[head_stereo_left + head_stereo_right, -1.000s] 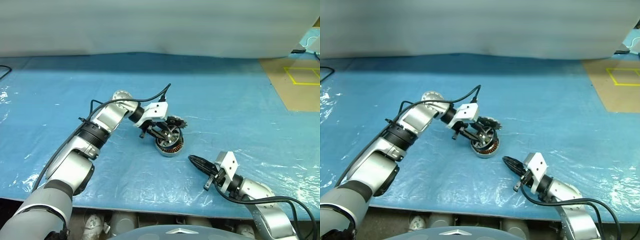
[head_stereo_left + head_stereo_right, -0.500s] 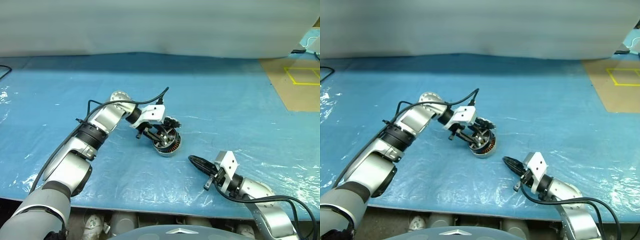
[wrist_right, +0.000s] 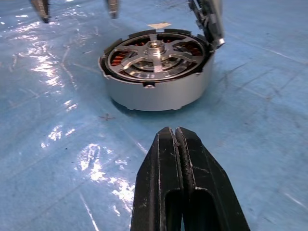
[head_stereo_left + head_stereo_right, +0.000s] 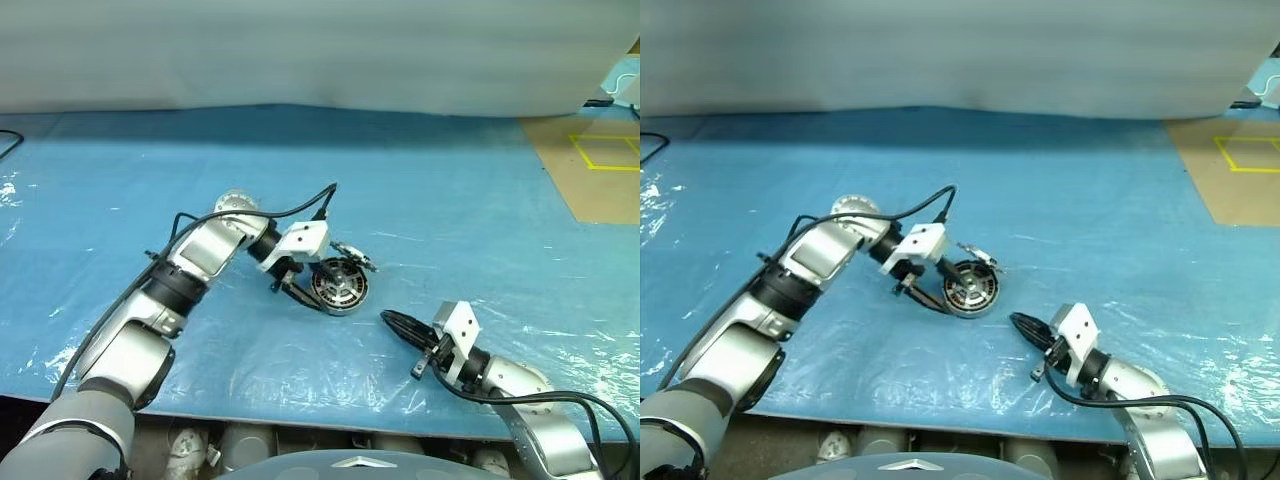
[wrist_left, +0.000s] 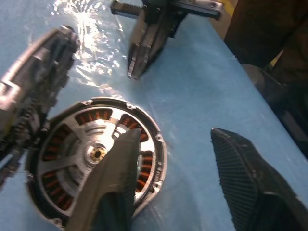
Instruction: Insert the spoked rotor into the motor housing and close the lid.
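One step left, by the look of it: spoked rotor (image 3: 155,57) already seated flush in the motor housing (image 4: 338,288), copper windings showing between the spokes; lid (image 3: 208,18) not yet shut, standing upright on its hinge at the housing's far rim.

Housing placed around the middle of the tabletop (image 4: 480,200), a little toward the near edge, resting flat on the blue plastic sheet (image 4: 120,200).

Left gripper (image 5: 172,137) right at the housing, fingers apart and clamped on nothing; one finger (image 5: 118,168) hanging over the rotor, the other (image 5: 245,178) out beside the housing over bare sheet. Right gripper (image 3: 177,137) near the housing on the side toward the near edge, well short of touching, fingers pressed together and empty.

Probably heavy for its size and fully stiff, being metal; smooth side wall likely slippery, and liable to slide on the glossy sheet if shoved sideways. Lid thin and hinged, so likely light and easy to swing; best pushed on its smooth outer face near the free rim, pressing downward rather than across. Worth bracing the side wall with the shut right gripper; best kept off the windings and spokes.
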